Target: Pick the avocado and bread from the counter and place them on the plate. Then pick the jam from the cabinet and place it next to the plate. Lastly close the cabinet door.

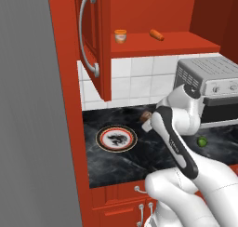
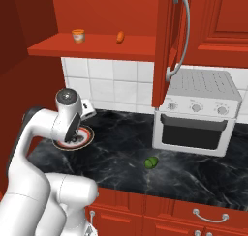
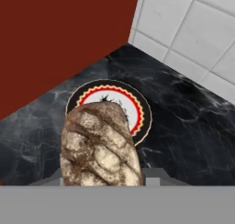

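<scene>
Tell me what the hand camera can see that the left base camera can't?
Hand view alone: the bread up close, crusty and cracked, held by the gripper above the counter.

Left base view alone: the open cabinet door, the jam on the cabinet shelf, the toaster oven, and the avocado.

Both: the plate, black counter and white tiles.

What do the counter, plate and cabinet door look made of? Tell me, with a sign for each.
Counter: likely polished black marble, going by the faint white veins.
Plate: probably glazed ceramic, with a white centre, dark motif and red-orange rim.
Cabinet door: seemingly red painted wood, panelled, with a silvery, metal-looking bar handle.
</scene>
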